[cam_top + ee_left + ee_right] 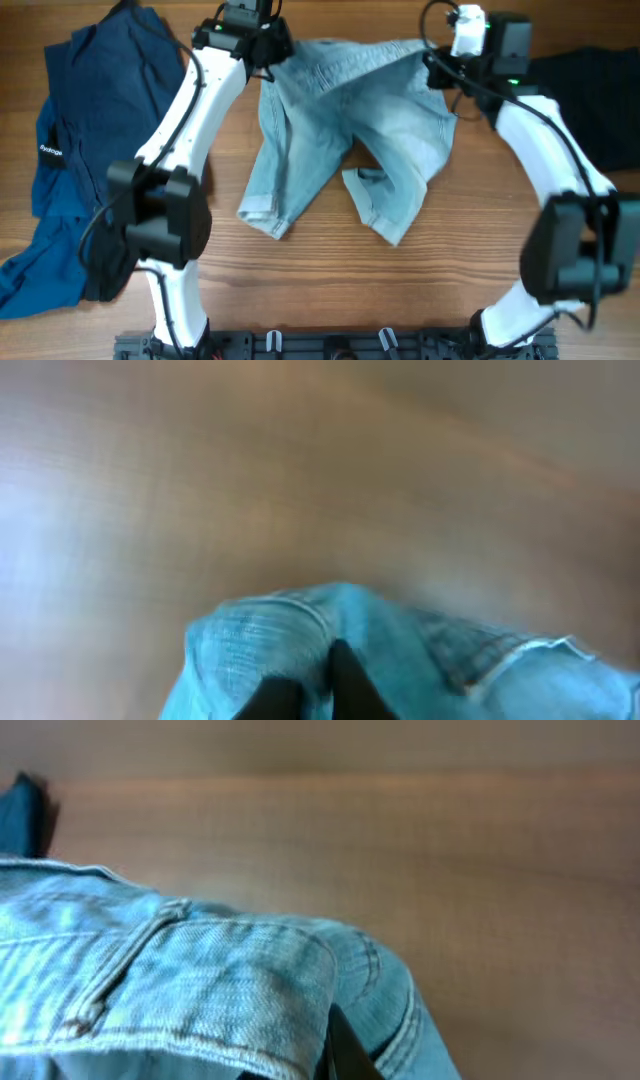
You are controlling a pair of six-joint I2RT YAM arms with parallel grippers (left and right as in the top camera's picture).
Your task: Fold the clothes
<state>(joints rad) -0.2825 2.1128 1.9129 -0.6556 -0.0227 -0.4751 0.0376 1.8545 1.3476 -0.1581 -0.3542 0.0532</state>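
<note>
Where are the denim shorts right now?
In the overhead view, the denim shorts lie mid-table, waistband at the far side, between the left gripper and right gripper, with a navy garment on the left.

Overhead: bright, even, diffuse light, with sharp focus across the frame. Soft, short shadows lie under the arms (185,110) and under the folds of the shorts (340,130) on the surface (320,290). The black garment (600,100) is a flat dark mass showing little detail.

Left wrist: whole frame blurred and smeared. The surface is washed pale grey-blue at left, warmer brown at right. Denim soft, seams barely readable. The fingers (345,682) are underexposed silhouettes at the bottom edge.

Right wrist: denim weave and stitching are fairly crisp up close. The surface beyond is out of focus, brighter mid-frame and dimmer along the top.
</note>
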